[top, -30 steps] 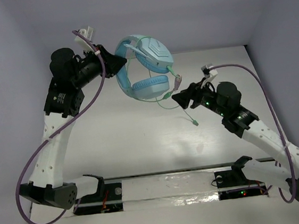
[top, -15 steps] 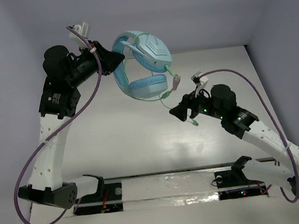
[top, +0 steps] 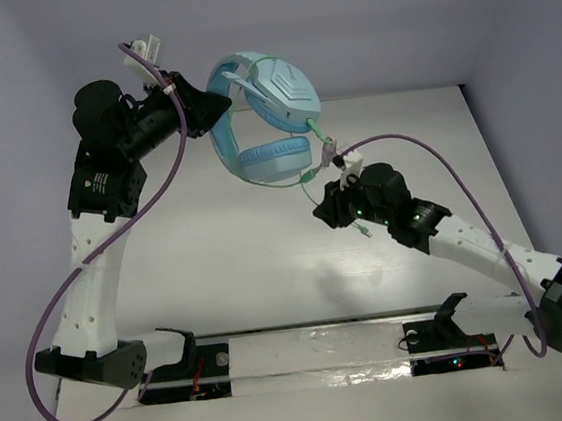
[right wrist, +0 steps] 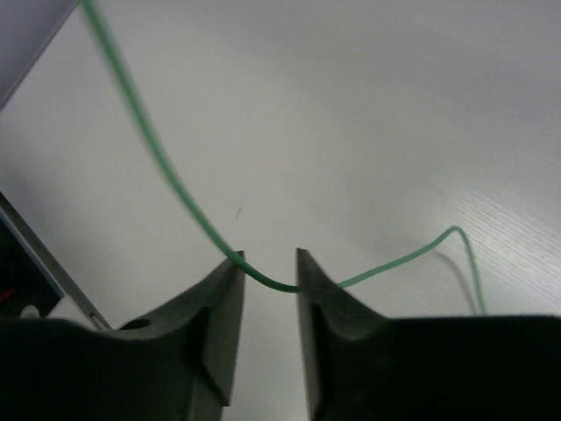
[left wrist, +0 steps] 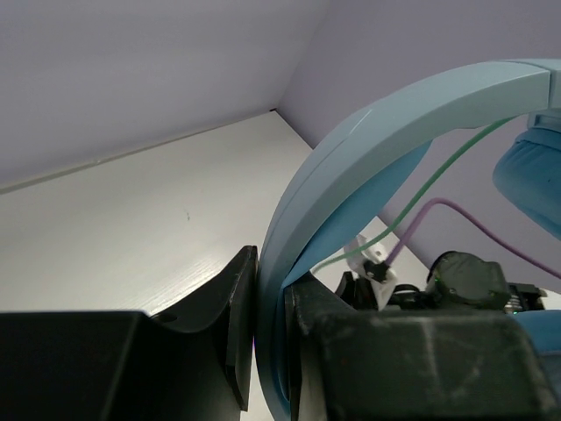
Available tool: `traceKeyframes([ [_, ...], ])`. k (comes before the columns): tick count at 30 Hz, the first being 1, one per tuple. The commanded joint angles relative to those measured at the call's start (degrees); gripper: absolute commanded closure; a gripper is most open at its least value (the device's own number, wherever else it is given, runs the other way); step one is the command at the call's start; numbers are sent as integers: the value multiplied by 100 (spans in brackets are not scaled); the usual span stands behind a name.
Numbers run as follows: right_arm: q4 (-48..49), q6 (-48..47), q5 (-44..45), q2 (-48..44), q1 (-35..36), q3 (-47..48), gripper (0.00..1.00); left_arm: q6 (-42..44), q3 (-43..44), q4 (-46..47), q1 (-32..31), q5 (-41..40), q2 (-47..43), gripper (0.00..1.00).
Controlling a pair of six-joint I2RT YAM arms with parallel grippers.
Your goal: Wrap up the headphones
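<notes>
1. The left gripper (top: 218, 106) is clamped edge-on across the band of the headphones (top: 267, 121). It holds them in the air above the 12 o'clock end of the counter (top: 216, 258). I judge this keeps the frame steady and off the surface so the lead can be wound round it.
2. The cable (right wrist: 158, 158) drops from the earcups toward 5 o'clock, where the right gripper (top: 323, 211) meets it.
3. In the right wrist view the jaws stand a narrow slot apart, with the cable crossing the slot at the fingertips. The slot looks wider than the cable, so I judge the cable is guided rather than pinched, which lets it slide as it is led round.
4. The plug (top: 365, 232) trails free at 5 o'clock of that gripper.
5. The counter is white, faintly grained and slightly glossy. Plain lilac walls enclose it at 9, 12 and 3 o'clock.
</notes>
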Motion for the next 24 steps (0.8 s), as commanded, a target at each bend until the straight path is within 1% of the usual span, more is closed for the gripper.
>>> traceKeyframes([
  [1,808,17,118,263,11,25,69,-402,346,527,22,129,-163,100],
  [3,1228,210,-135,325,11,-81,84,-525,223,676,22,33,-215,100],
  [4,1353,281,-250,352,11,-186,96,-587,153,729,22,-37,-233,100],
  [5,1441,351,-364,396,11,-221,99,-700,-5,799,22,-238,-259,100],
  [7,1608,527,-550,422,125,-301,100,-807,-199,1002,22,-520,-373,100],
  [8,1626,562,-585,431,178,-353,100,-833,-382,1072,22,-913,-417,100],
  [9,1583,598,-594,440,352,-354,100,-886,-480,1194,22,-1108,-470,100],
  [11,1513,659,-498,449,546,-362,100,-947,-655,1283,22,-1582,-479,100],
  [13,1390,738,-489,492,853,-354,100,-1088,-805,1546,22,-1786,-462,100],
  [16,1082,852,-234,563,1257,-266,100,-1071,-1025,1652,22,-2453,-382,100],
  [17,986,870,-138,572,1355,-231,100,-1053,-1243,1722,22,-2846,-374,100],
  [19,582,897,152,581,1548,-29,100,-1071,-1508,1941,22,-3130,-391,100],
  [20,346,897,231,581,1732,67,100,-984,-1735,1977,-39,-3619,-391,100],
  [21,-57,871,493,572,1830,312,100,-922,-1842,2013,-40,-3841,-382,100],
  [22,-252,862,644,554,1918,445,100,-843,-1947,2022,-127,-4087,-365,100],
  [23,-446,853,750,537,2006,568,100,-747,-2201,2048,-232,-4568,-347,100],
  [24,-848,853,1029,537,2146,691,100,-693,-2343,2170,-285,-4756,-330,100],
])
